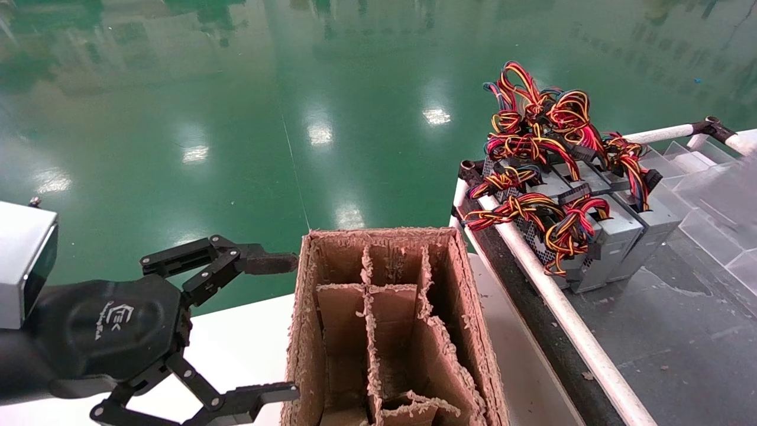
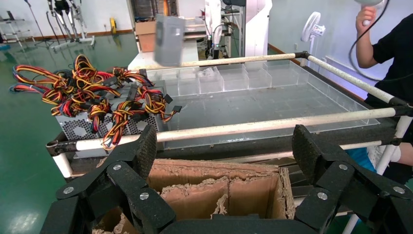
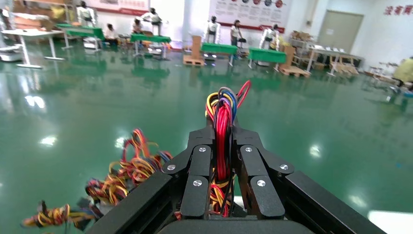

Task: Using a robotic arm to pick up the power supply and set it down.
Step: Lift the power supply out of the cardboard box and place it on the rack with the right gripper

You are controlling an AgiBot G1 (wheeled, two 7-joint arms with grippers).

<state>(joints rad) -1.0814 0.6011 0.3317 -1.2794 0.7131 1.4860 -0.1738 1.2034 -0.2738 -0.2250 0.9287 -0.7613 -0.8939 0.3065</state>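
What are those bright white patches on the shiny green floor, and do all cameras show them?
Probably reflected overhead lamps: head view, several strong patches on the glossy green floor; right wrist view, a few softer ones; left wrist view, one at the lower left.

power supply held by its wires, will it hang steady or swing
Probably swings: the right gripper is shut only on the floppy wire bundle, so the power supply likely dangles. It looks heavy for its size, so wires may slip. Left gripper hangs open by the cardboard box.
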